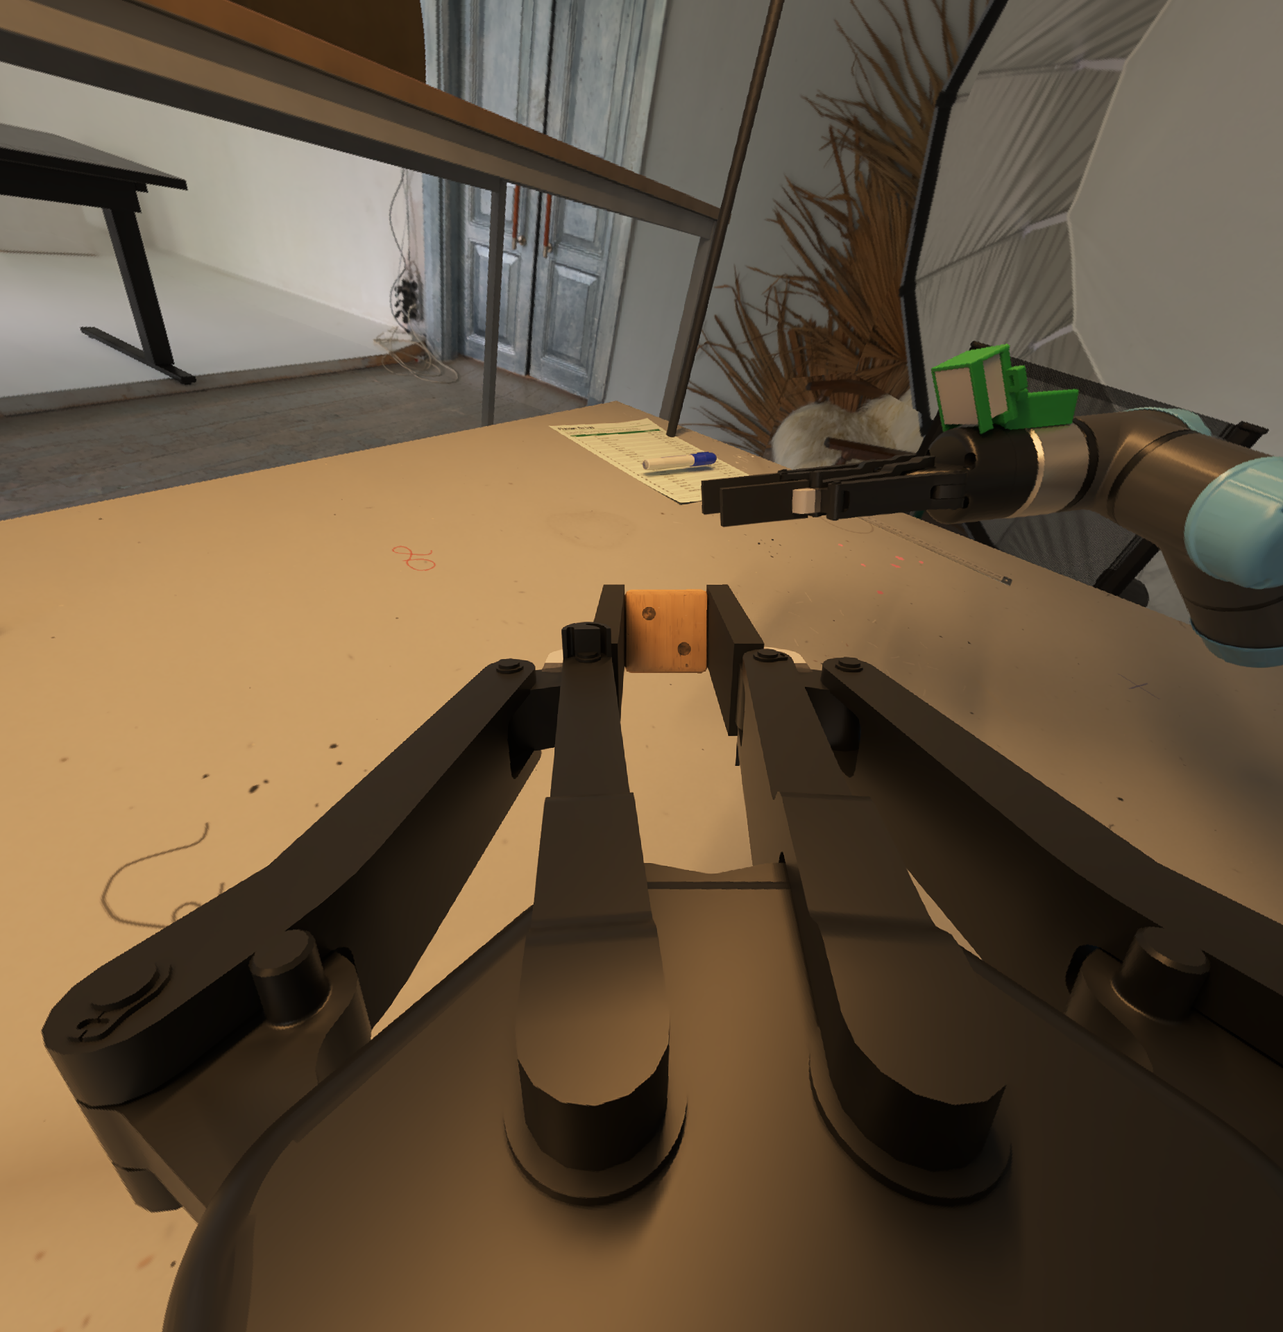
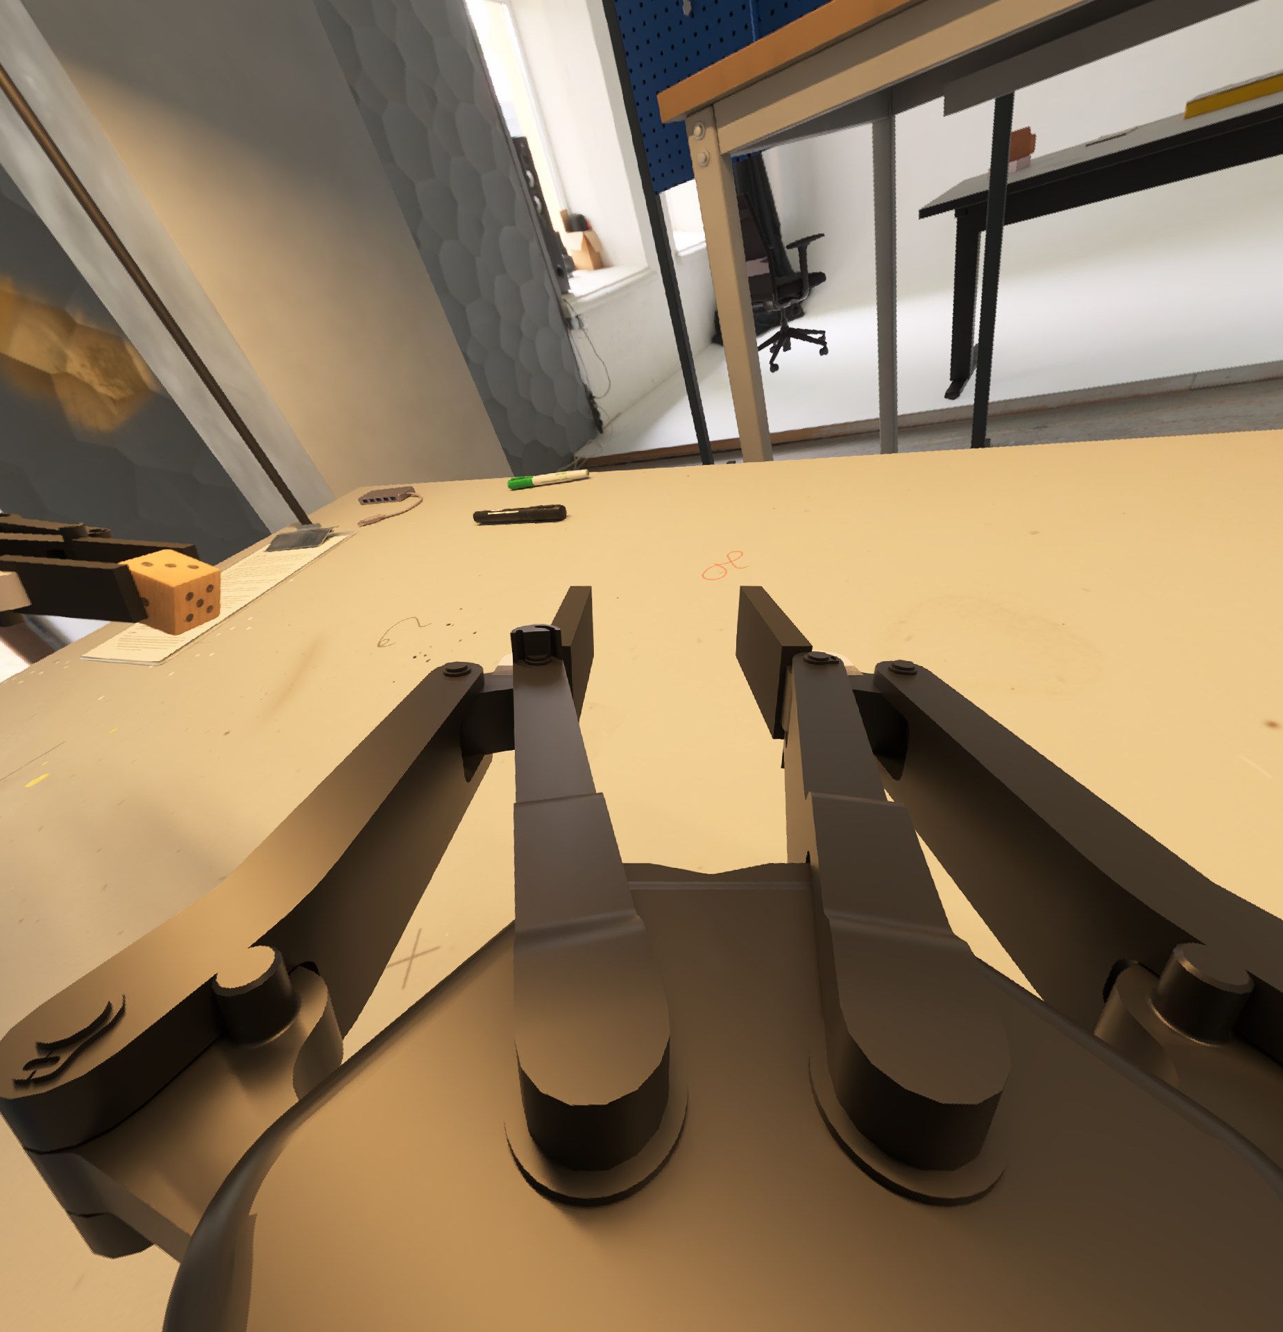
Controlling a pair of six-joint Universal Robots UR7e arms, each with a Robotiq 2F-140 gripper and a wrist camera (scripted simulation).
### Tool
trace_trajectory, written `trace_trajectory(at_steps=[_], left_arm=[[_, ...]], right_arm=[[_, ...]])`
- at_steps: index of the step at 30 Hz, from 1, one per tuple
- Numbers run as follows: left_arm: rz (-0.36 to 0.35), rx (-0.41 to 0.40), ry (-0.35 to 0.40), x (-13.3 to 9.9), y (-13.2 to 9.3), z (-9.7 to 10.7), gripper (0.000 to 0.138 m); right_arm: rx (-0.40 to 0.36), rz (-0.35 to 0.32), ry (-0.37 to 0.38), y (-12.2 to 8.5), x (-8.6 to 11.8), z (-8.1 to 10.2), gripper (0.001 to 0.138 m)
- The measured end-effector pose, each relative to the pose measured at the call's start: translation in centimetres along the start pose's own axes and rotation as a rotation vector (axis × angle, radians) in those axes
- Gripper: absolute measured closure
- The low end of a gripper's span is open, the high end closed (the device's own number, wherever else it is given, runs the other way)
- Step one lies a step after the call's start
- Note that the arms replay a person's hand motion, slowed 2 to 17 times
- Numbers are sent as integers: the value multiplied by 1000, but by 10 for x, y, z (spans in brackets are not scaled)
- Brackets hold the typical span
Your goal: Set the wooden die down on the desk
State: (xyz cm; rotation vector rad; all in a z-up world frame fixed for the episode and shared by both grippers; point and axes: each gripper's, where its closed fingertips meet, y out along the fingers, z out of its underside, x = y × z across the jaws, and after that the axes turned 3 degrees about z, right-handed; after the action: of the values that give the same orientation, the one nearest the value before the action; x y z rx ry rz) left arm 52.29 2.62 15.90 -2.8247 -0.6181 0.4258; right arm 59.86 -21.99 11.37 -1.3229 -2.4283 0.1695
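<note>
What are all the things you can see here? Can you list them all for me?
wooden die: 1, orange-brown, held above the desk
desk: 1, tan, under both arms
marker: 1, white with blue cap, on a paper sheet
marker: 1, white with green cap, far desk edge
marker: 1, black, near the green one
paper sheet: 1, pale, far corner
hub with cable: 1, grey, far edge
left gripper: 1, black, shut on the die
right gripper: 1, black, open, empty
</note>
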Motion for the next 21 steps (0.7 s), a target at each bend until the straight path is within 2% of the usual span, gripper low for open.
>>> trace_trajectory(at_steps=[4,8,12,21], left_arm=[[1,4,1,-1,1,1,108],[3,10,4,-1,4,2,108],[6,19,7,-2,7,3,108],[-4,60,15,-1,14,8,108]], right_arm=[[-26,-17,-2,-7,12,10,86],[-63,-66,12,-14,31,21,88],[-77,-101,20,-19,40,29,89],[-32,-183,39,-20,57,37,89]])
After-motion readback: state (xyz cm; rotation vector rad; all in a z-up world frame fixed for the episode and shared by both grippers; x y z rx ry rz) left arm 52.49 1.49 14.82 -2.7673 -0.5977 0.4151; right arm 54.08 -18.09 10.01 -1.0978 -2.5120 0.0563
